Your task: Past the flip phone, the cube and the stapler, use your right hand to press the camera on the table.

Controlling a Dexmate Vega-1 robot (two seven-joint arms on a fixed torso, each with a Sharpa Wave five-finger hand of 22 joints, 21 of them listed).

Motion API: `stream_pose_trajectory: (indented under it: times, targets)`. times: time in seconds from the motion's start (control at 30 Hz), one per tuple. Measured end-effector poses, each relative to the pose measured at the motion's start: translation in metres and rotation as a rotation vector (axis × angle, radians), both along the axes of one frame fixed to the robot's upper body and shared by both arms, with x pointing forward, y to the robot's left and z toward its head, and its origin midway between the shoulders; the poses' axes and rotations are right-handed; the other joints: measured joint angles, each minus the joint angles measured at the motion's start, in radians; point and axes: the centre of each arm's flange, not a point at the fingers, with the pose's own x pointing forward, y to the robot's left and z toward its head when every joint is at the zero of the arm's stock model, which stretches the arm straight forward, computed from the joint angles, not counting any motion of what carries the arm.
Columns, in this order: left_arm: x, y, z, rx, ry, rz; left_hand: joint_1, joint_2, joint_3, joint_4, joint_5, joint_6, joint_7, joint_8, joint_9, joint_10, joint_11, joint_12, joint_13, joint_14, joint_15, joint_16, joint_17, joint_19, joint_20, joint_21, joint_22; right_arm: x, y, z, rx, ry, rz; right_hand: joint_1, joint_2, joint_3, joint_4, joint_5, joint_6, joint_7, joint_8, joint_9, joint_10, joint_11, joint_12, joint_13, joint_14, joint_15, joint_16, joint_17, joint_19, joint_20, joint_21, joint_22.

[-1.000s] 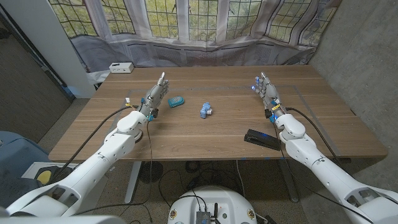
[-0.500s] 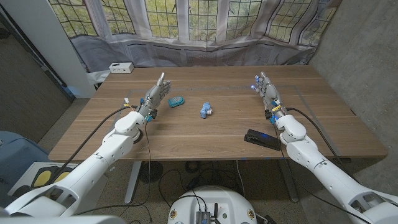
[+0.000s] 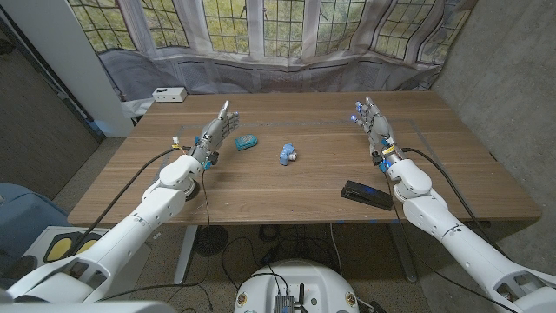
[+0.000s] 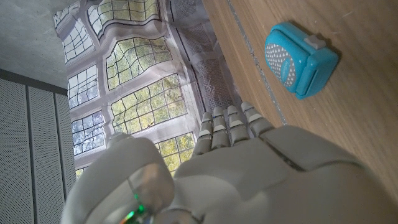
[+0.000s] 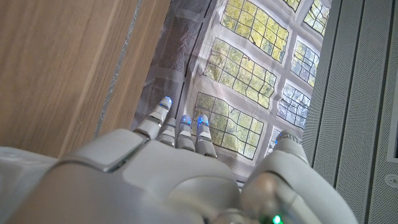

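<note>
Stapler [image 3: 366, 195]: nearest thing, lower right of the head view, lying flat beside my right forearm. I read it as one of the items to pass over, so nothing touches it.
Right hand [image 3: 372, 124]: right of centre in the head view, raised above the table [image 3: 287, 187], fingers straight and apart, holding nothing. My guess is it waits here before reaching; nothing lies under it.
Left hand [image 3: 217, 133]: left of centre in the head view, fingers spread and extended, empty. Not the working hand, so it stays aside.
Toy piece [image 3: 287, 155]: small, blue and white, mid-frame between my hands. Too small to say if it is the cube.
Camera [image 3: 246, 141]: my judgement only. A teal boxy thing just beside my left hand, well apart from my right. The left wrist view [image 4: 300, 58] shows a dotted face and a button.
White box [image 3: 168, 94]: far upper left table corner.
</note>
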Motion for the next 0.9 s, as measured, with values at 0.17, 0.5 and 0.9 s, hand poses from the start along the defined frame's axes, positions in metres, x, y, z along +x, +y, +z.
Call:
stream_pose_trajectory:
  times: [0.17, 0.5, 0.9]
  targets:
    - [-0.001, 0.002, 0.001, -0.002, -0.006, 0.012, 0.005, 0.005, 0.004, -0.004, 0.000, 0.003, -0.004, 0.000, 0.000, 0.000, 0.000, 0.000, 0.000, 0.011, 0.000, 0.000, 0.000, 0.008, -0.001, 0.000, 0.000, -0.005, 0.005, 0.001, 0.000, -0.013, 0.013, 0.000, 0.000, 0.000, 0.000, 0.000, 0.000, 0.000, 0.000, 0.000, 0.002, -0.002, 0.000, 0.000, 0.002, -0.003, 0.000, 0.000, 0.000, 0.000, 0.000, 0.000]
    - [-0.006, 0.004, 0.002, 0.015, -0.004, 0.041, 0.005, 0.005, 0.001, -0.007, 0.000, 0.005, -0.006, 0.000, 0.000, 0.006, 0.002, 0.000, 0.000, 0.011, 0.000, 0.000, 0.000, 0.010, 0.001, 0.000, 0.000, -0.014, 0.017, 0.001, 0.004, -0.035, 0.029, 0.000, 0.000, 0.000, 0.000, 0.000, 0.005, -0.005, 0.000, 0.000, 0.007, -0.007, 0.000, 0.000, 0.009, 0.002, 0.000, -0.003, 0.000, 0.000, 0.000, 0.000]
    - [-0.018, 0.004, 0.010, 0.042, -0.035, 0.047, 0.016, 0.005, 0.005, -0.011, 0.000, 0.019, -0.006, 0.000, 0.000, 0.024, 0.005, 0.000, 0.000, 0.031, 0.002, 0.000, 0.000, 0.029, 0.005, 0.000, 0.000, -0.029, 0.028, -0.004, -0.009, -0.076, 0.032, 0.000, 0.000, 0.000, 0.000, 0.000, 0.016, -0.009, 0.000, 0.000, 0.025, -0.011, 0.000, 0.000, 0.013, -0.002, 0.000, -0.003, 0.005, 0.005, 0.000, 0.000]
